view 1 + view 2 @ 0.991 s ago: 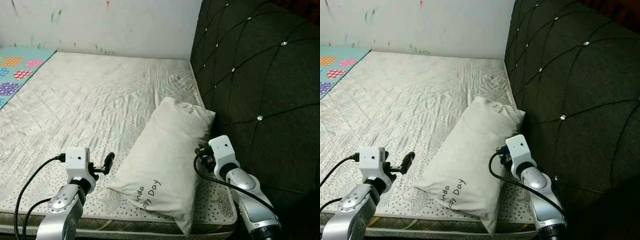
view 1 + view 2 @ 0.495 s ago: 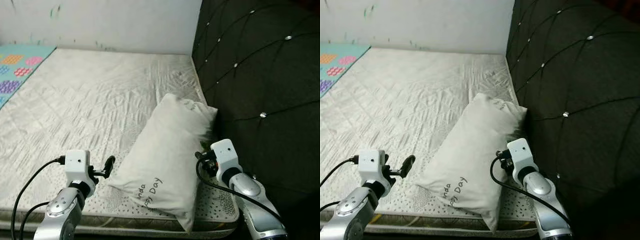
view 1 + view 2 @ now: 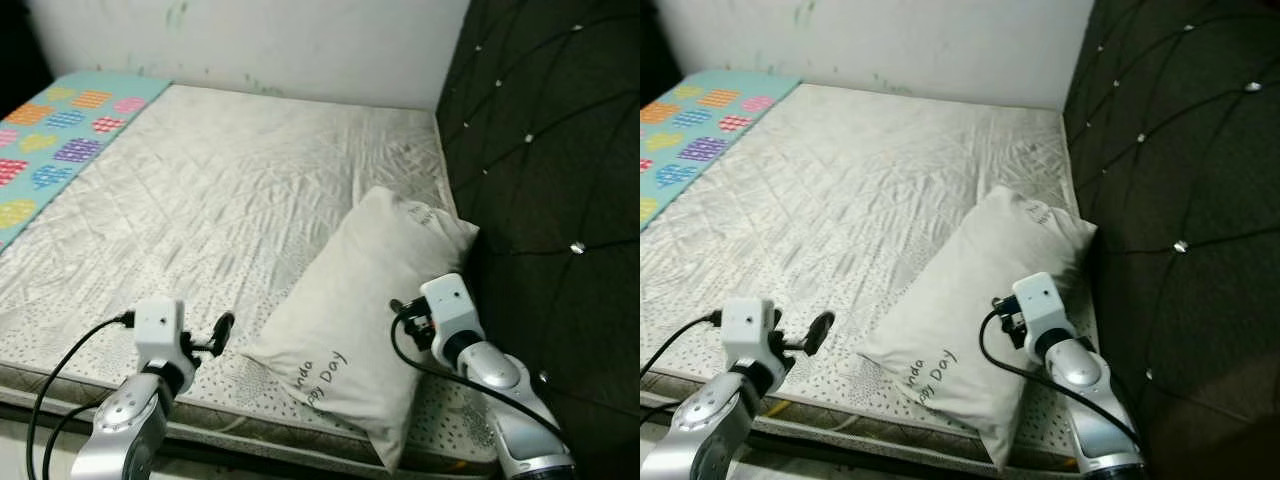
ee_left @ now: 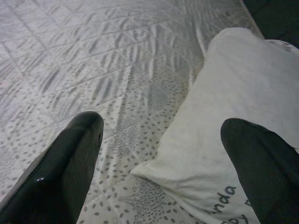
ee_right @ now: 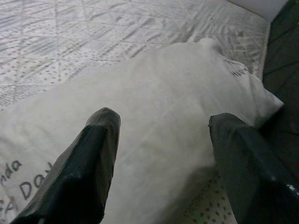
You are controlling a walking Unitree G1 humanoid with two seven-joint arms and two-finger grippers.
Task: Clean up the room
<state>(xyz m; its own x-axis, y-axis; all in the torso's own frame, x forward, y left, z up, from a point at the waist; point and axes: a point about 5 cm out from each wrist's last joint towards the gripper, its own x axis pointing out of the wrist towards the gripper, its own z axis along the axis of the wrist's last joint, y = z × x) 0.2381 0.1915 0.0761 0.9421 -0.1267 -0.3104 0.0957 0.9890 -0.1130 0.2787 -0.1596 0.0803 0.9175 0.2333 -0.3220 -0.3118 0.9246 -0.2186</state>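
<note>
A white pillow (image 3: 365,300) with "Day" printed near one end lies slanted on the mattress (image 3: 230,180), its far corner against the dark headboard (image 3: 560,140). My left gripper (image 4: 163,123) hovers open well above the mattress, close to the pillow's near left corner (image 4: 154,173). In the left eye view the left gripper (image 3: 218,332) sits a little left of the pillow. My right gripper (image 5: 164,119) is open too, high over the pillow's right side, with pillow cloth (image 5: 159,93) between and beyond its fingers. Its white wrist block (image 3: 447,302) is by the pillow's right edge.
The quilted grey mattress stretches back to a marked white wall (image 3: 300,40). A turquoise mat with coloured dot patches (image 3: 60,140) lies along its far left side. The tufted black headboard stands on the right. The mattress's front edge (image 3: 260,430) is right below my arms.
The camera has swung left, so the bed and pillow sit further right in the picture and more of the mat shows. Both grippers stay open beside the pillow.
</note>
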